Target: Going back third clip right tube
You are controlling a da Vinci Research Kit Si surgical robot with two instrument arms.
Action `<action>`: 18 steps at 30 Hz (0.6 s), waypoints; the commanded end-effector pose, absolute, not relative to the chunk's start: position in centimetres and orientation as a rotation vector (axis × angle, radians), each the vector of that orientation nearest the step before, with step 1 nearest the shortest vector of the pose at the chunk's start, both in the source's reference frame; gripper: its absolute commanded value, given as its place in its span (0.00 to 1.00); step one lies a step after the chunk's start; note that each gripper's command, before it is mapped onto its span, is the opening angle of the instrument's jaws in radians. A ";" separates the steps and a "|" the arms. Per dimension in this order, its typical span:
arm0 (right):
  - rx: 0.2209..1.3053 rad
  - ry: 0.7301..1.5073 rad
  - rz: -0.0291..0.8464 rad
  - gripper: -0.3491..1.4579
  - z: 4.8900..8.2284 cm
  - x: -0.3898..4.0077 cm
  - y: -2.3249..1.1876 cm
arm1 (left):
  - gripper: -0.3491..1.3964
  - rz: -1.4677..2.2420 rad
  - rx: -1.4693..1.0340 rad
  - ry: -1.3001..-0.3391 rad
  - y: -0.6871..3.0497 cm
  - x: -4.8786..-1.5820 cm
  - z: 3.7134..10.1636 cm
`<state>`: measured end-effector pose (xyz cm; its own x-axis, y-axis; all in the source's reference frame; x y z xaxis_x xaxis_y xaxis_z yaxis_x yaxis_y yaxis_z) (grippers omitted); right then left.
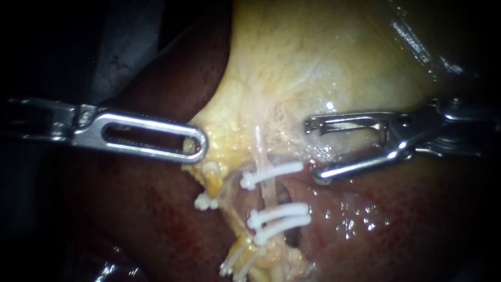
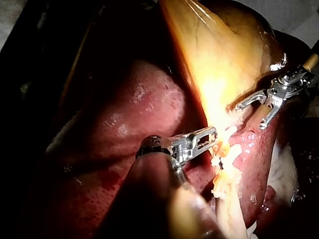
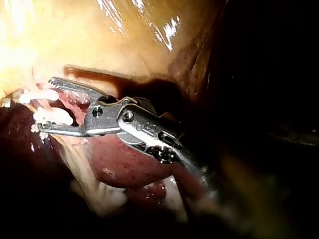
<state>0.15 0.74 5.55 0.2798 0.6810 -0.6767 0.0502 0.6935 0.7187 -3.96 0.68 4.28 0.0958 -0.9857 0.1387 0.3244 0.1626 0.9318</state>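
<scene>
The right tube (image 1: 264, 184) is a pale strand running down from the yellow gallbladder (image 1: 323, 57). It carries three white clips: one high (image 1: 271, 175) and two close together lower down (image 1: 279, 218). My right instrument (image 1: 313, 151) stands just right of the upper clip, its jaws open and empty. In the right wrist view the open jaws (image 3: 47, 104) lie beside the white clips (image 3: 50, 115). My left instrument (image 1: 198, 149) is shut on the gallbladder's lower edge, above the left tube's yellow stump (image 1: 211, 177), which bears its own clip (image 1: 206, 202).
Dark red liver (image 1: 146, 209) lies under and on both sides of the tubes. More white clips (image 1: 235, 263) sit at the lower end of the yellow strand. In the left wrist view, my left instrument (image 2: 207, 137) and right instrument (image 2: 259, 109) flank the clipped tissue.
</scene>
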 end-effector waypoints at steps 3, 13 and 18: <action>0.715 1.234 0.471 0.52 5.54 0.15 0.73 | 0.00 -1.188 0.885 -0.979 0.68 -3.96 4.28; 0.717 1.234 0.469 0.52 5.54 0.10 0.73 | 0.00 -1.187 0.877 -0.980 0.71 -3.98 4.44; 0.717 1.235 0.468 0.52 5.53 0.09 0.73 | 0.00 -1.186 0.863 -0.982 0.69 -4.10 4.67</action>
